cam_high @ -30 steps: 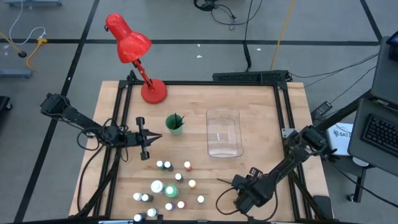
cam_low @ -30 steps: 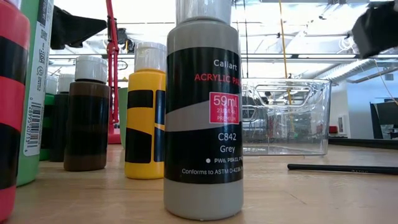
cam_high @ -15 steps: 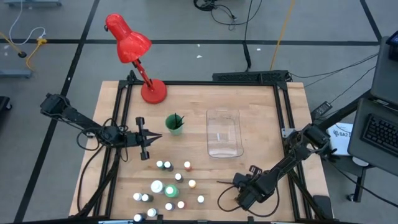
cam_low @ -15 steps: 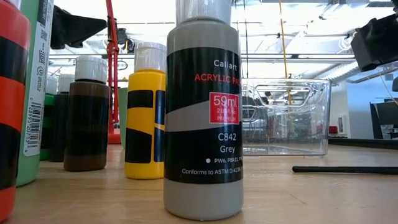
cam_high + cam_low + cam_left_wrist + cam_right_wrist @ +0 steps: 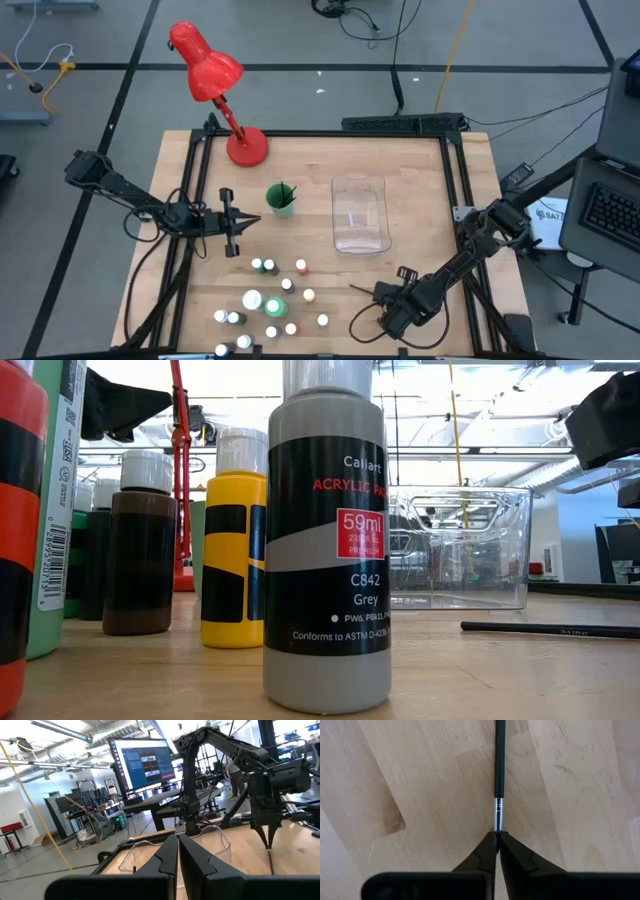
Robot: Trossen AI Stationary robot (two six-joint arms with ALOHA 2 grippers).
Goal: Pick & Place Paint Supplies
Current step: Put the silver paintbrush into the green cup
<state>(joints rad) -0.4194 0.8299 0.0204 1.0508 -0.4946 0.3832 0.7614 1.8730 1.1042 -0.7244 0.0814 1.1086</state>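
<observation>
A thin dark brush [image 5: 499, 765] lies on the wood table near its front right, also seen in the low view [image 5: 550, 629]. My right gripper [image 5: 497, 836] [image 5: 383, 294] is shut on one end of it. The small white-capped paint bottles [image 5: 272, 298] stand in a cluster at the front left; a grey one [image 5: 327, 540] fills the low view. My left gripper [image 5: 238, 222] [image 5: 178, 840] hangs shut and empty over the table's left part, beside a green cup [image 5: 281, 199] that holds brushes. My right gripper pinches the brush between its two fingertips at the silver ferrule end [image 5: 497, 817]. The fingers come from above, pointing almost straight down. The dark handle runs on away from the fingertips and lies on the table.
A clear plastic container [image 5: 360, 215] stands at the table's middle, beyond the brush. A red desk lamp [image 5: 215, 80] stands at the far left corner. Bare wood [image 5: 420, 200] lies to the right of the container.
My right gripper has come down a little onto the brush end at the front right. The brush still lies on the table.
</observation>
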